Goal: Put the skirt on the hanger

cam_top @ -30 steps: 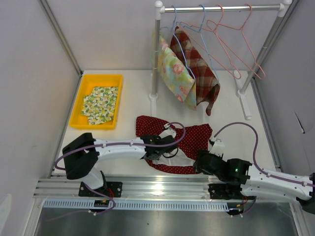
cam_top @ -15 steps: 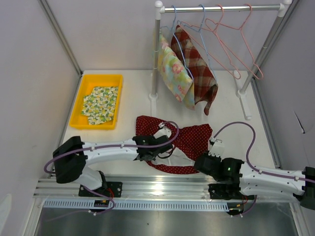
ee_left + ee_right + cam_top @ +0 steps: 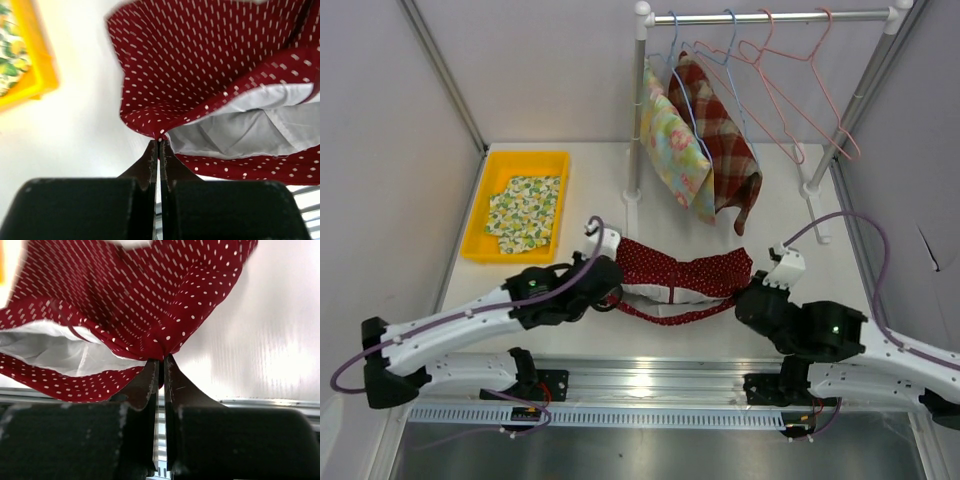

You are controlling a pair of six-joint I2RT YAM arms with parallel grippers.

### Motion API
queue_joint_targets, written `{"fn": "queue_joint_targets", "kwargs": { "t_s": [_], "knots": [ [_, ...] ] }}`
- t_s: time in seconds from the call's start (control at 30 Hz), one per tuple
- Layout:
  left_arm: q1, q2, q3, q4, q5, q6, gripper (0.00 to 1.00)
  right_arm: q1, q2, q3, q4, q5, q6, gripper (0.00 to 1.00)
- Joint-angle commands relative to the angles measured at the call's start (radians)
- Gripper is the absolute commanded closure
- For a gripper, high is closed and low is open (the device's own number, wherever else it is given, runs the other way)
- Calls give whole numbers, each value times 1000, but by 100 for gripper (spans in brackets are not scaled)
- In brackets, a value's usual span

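The red skirt (image 3: pixel 692 273) with white dots hangs stretched between the two claws, its long axis running left to right across the table (image 3: pixel 600 190), parallel to the near edge. The left gripper (image 3: pixel 613 292) is clenched on the skirt's left end. In its wrist view the two fingers meet on a pinch of red hem, and the cloth fans out beyond and to the right of the tips. The right gripper (image 3: pixel 744 291) is clamped on the right end in the same way, and there the fabric spreads beyond and to the left of its tips. Between the claws the skirt sags. Its opening gapes upward and toward the arm bases, showing the white lining (image 3: pixel 665 297) between a far red layer and a drooping near edge. Whether its lowest fold touches the table cannot be told.

Beyond both claws, at the far side, stands a clothes rail (image 3: pixel 770 17). It carries blue hangers (image 3: pixel 695 62) with a floral cloth (image 3: pixel 672 150) and a plaid cloth (image 3: pixel 722 140), and bare pink hangers (image 3: pixel 800 90) to their right. Beyond and to the left of the left claw sits a yellow tray (image 3: pixel 525 159) holding a folded lemon-print cloth (image 3: pixel 523 213).
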Motion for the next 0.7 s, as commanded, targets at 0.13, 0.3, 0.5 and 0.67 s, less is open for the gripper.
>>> {"fn": "queue_joint_targets", "kwargs": {
  "t_s": [0.13, 0.3, 0.5, 0.67],
  "knots": [
    [62, -146, 236, -70, -124, 36, 100, -5, 13, 326, -60, 207, -224, 100],
    [72, -161, 452, -41, -158, 144, 100, -7, 70, 513, 6, 244, -396, 100],
    [72, -185, 572, 22, -132, 237, 100, -4, 102, 656, 123, 226, -604, 100],
    [72, -219, 640, 19, -41, 257, 100, -5, 96, 724, 124, 171, -660, 100]
  ]
}}
